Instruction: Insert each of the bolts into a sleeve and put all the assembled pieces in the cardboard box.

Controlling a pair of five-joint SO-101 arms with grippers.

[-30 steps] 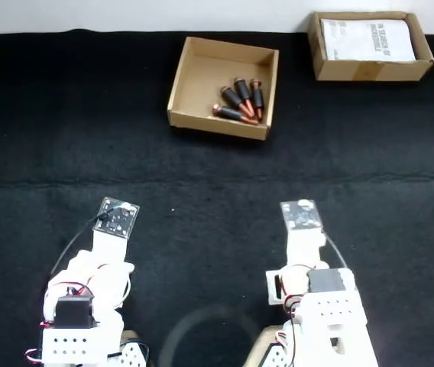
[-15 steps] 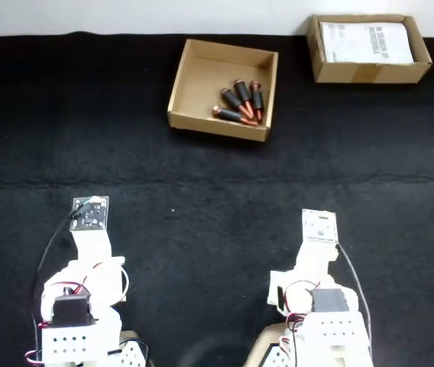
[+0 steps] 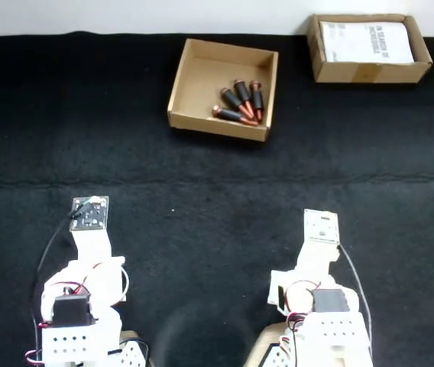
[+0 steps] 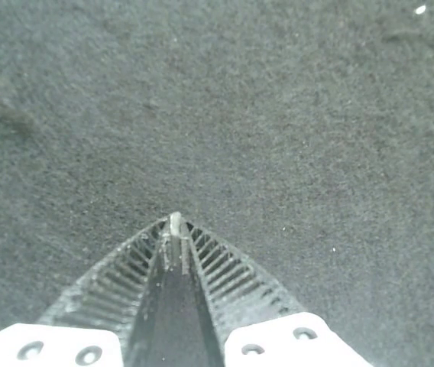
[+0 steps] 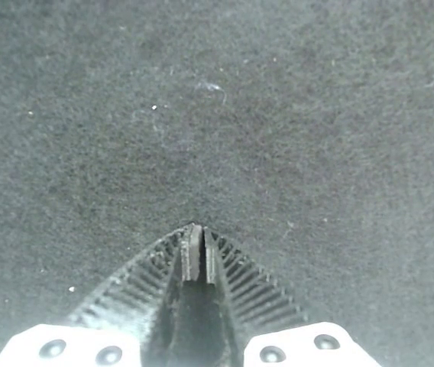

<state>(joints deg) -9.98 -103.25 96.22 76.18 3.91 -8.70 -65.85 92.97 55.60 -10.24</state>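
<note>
Four assembled pieces (image 3: 240,102) lay in the cardboard box (image 3: 202,84). The left tool (image 4: 174,227) and right tool (image 5: 192,237), both closed empty, sat well apart from it; parking clear likely sufficed.

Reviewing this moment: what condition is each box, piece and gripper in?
cardboard box: open-topped, holding four assembled pieces
assembled pieces: lying flat, clustered together
second box: open, printed sheet inside
left gripper: shut, empty
right gripper: shut, empty
</note>
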